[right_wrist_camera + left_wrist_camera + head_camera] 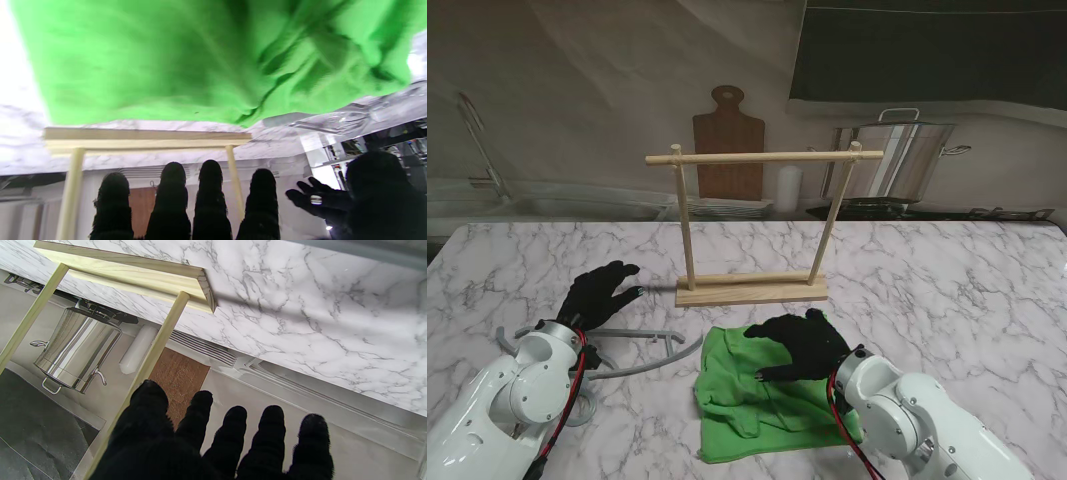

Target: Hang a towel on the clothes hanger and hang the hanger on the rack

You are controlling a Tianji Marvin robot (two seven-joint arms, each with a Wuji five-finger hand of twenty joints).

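Towel (762, 395) lies crumpled on the counter (947, 270), nearer to me than the rack (752, 225) and slightly to its right. Clothes hanger (642, 345) lies flat on the counter to the towel's left, partly hidden by my left arm. Nothing is draped on the hanger and the rack's top bar is bare, so I judge the task not yet begun: towel onto hanger, then hanger onto rack, both remain.

Right robot hand (802, 345) hovers palm down over the towel's far edge, fingers spread, holding nothing; I cannot tell whether the fingertips touch the cloth. Left robot hand (602, 293) is also spread and empty, palm down, just beyond the hanger and left of the rack's base.
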